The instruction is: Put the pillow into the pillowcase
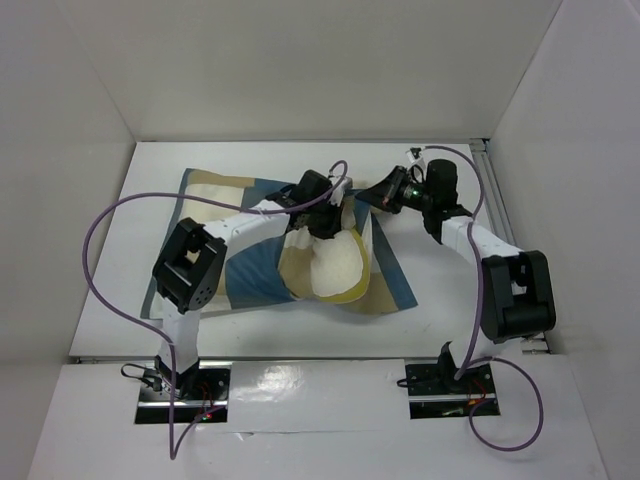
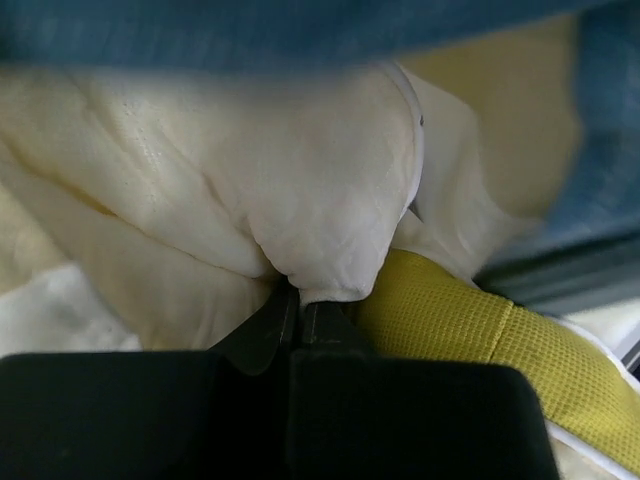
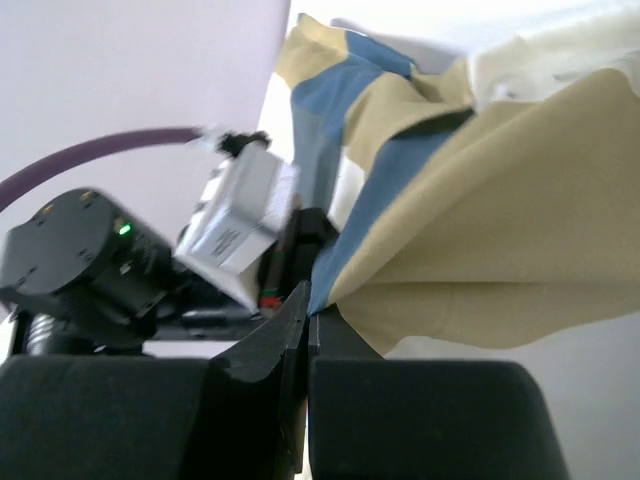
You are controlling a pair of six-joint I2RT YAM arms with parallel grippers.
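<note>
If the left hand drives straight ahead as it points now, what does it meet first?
The pillow it pinches, bulging directly ahead of the left hand; the blue pillowcase fabric probably lies just beyond.

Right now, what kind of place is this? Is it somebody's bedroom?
Probably a robot test booth, not a bedroom. Plain white walls box in a white table, two robot arms with purple cables are bolted at its near edge, and the only bedding is one pillow and a checked pillowcase.

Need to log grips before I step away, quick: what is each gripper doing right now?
Left gripper: closed, pinching a fold of the pillow.
Right gripper: closed, pinching the edge of the pillowcase.
</note>
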